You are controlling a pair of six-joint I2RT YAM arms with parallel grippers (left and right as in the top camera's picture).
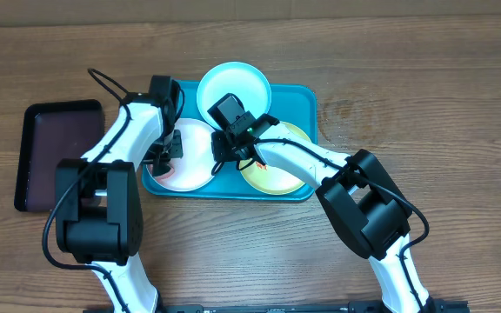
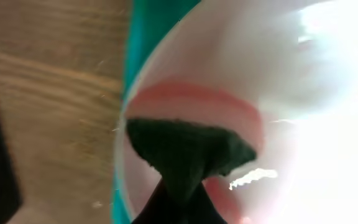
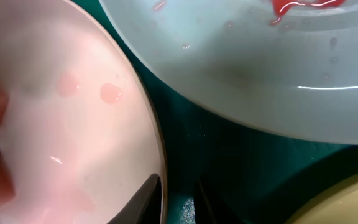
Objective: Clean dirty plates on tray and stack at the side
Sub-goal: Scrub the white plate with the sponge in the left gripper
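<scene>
One light, stiff, probably slick white plate (image 1: 195,155) is needing a rim hold; left end effector (image 2: 176,200) is clamping a sponge (image 2: 185,146), right end effector (image 3: 176,198) is gaping.

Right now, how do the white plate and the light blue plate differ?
The white plate lies at the tray's left end; the light blue plate reaches past its far rim. A sponge presses on the white plate's pale pink smear; the blue plate's red smear is bright, untouched. Both are round and shallow.
</scene>
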